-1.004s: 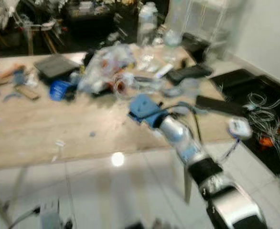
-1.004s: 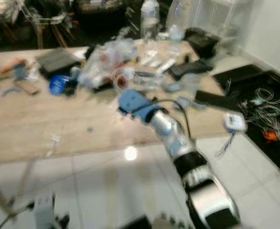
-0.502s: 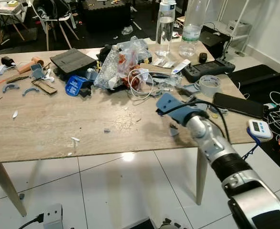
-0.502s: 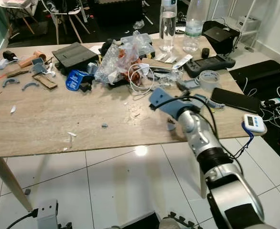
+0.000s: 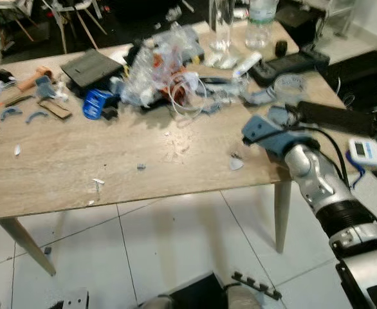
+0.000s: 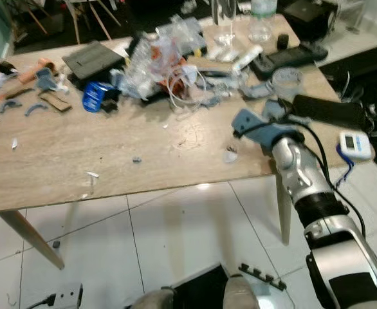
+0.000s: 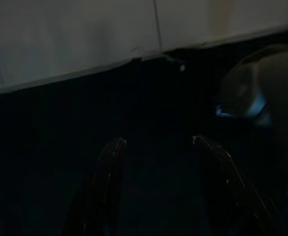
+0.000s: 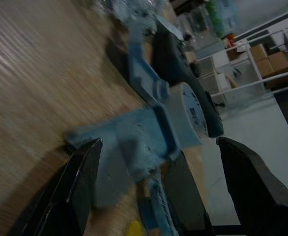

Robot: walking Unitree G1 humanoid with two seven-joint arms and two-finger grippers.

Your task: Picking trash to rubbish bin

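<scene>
I am holding my right gripper (image 8: 154,191) low over the table (image 5: 79,174), fingers spread wide around a blue plastic piece (image 8: 134,142) near the right edge. Risk: I may be grabbing a part, not trash. The crumpled wrapper pile (image 5: 156,71) is sitting well apart, mid-table.

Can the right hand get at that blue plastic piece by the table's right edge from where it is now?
Probably yes. The right hand is open and low over the table, its fingers either side of the blue plastic piece, with nothing between. The tape roll crowds just behind it.
</scene>
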